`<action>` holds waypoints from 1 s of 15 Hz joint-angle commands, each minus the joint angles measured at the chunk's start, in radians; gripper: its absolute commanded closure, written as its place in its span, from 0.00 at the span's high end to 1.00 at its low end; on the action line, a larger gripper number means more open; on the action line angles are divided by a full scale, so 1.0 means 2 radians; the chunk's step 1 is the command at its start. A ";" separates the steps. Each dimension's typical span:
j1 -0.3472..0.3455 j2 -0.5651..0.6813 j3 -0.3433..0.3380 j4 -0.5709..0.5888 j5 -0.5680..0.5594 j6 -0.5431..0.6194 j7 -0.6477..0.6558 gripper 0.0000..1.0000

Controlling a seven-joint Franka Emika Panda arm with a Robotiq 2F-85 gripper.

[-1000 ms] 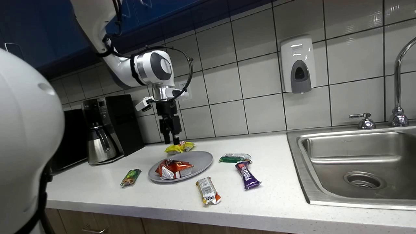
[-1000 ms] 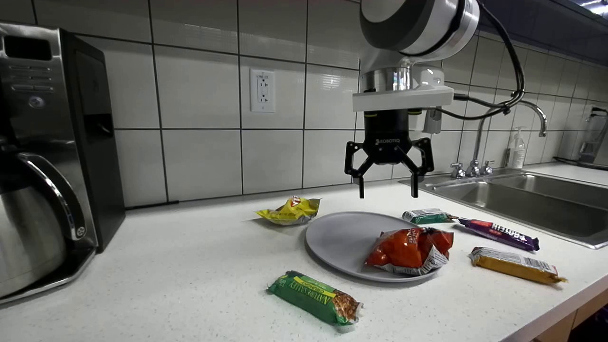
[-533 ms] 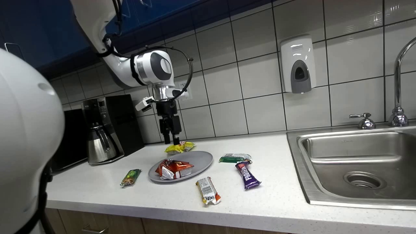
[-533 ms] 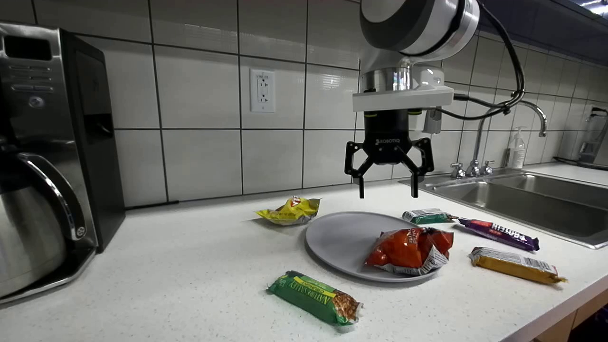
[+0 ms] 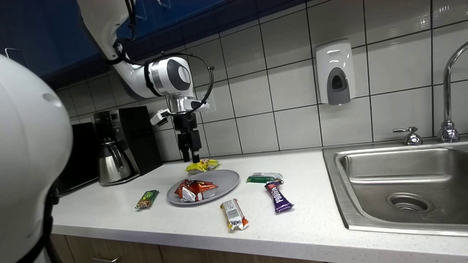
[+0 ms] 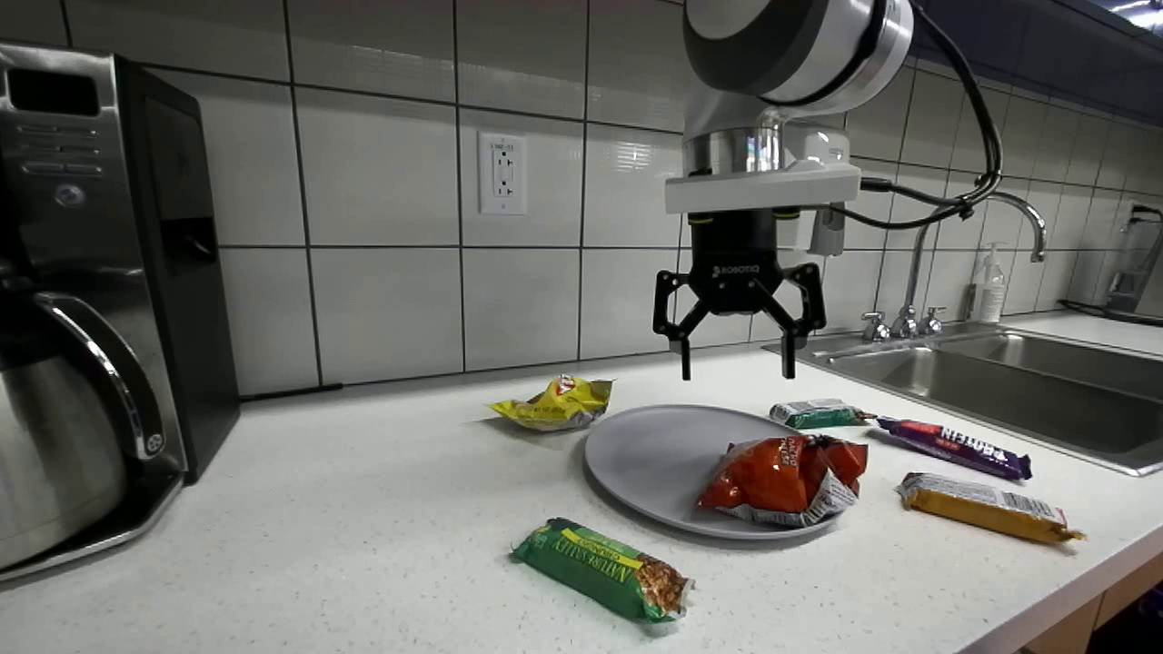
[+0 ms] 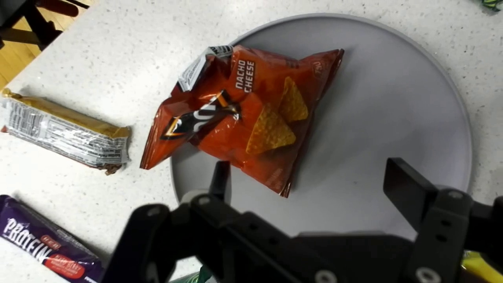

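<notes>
My black gripper point(image 6: 737, 375) hangs above the far part of the grey plate point(image 6: 636, 463), fingers spread wide and nothing between them. On the plate lies a red nacho cheese chip bag point(image 7: 235, 114), the nearest thing to the gripper in the wrist view, with one corner pointing between the fingers point(image 7: 406, 188). A yellow chip bag point(image 6: 556, 406) rests on the counter behind the plate; in the wrist view only a sliver of it shows. A green granola bar point(image 6: 604, 570) lies in front of the plate in an exterior view.
Beside the plate lie a purple protein bar point(image 5: 278, 197), a yellow-and-white bar point(image 5: 234, 214) and a green-and-white bar point(image 5: 264, 177). A coffee maker point(image 5: 120, 146) with a steel carafe stands at one end, a steel sink point(image 5: 395, 175) at the other. A tiled wall point(image 6: 382, 309) runs behind.
The gripper and wrist have shifted slightly to the left in both exterior views within the last half second. The fingers stay spread, and the plate and snacks have not moved.
</notes>
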State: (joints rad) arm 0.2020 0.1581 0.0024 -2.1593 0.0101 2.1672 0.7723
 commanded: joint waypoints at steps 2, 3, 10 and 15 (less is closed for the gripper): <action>-0.001 -0.031 0.012 -0.024 -0.032 0.030 0.081 1.00; -0.002 -0.036 0.013 -0.029 -0.041 0.036 0.099 1.00; -0.009 -0.066 0.019 -0.073 -0.084 0.056 0.185 1.00; -0.010 -0.084 0.026 -0.110 -0.070 0.086 0.205 1.00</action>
State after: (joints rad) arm 0.2039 0.0511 0.0218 -2.3101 -0.1305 2.2963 1.1358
